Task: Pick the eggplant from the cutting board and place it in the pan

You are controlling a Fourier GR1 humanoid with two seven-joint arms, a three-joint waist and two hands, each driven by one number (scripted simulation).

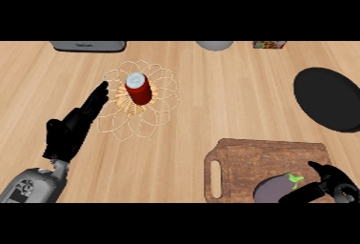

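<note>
Stretching across the whole view, a light wooden counter top (232, 95) is seen to carry everything else. At the right edge, well beyond the board, a round black pan (330, 97) is set flat and is cut off by the frame. At the near right a brown wooden cutting board (246, 159) with a slot handle at its left end is laid. To the left of centre a pale wire trivet of looped petals (137, 102) is spread out, and a red can with a silver top (138, 88) is stood upright on its middle. The dark purple eggplant with a green stem (275, 188) is found on the near right part of the board, partly cut by the lower edge. The black right hand (325, 187) is seen at the near right corner, its fingers curled close about the stem end of the eggplant, seemingly touching it. The black left hand (70, 128) is held at the left, fingers straight and apart from any object, pointing far towards the trivet's left rim. Along the far edge a grey appliance (88, 45), a grey rounded object (215, 45) and a small patterned box (269, 45) are only partly shown.
</note>
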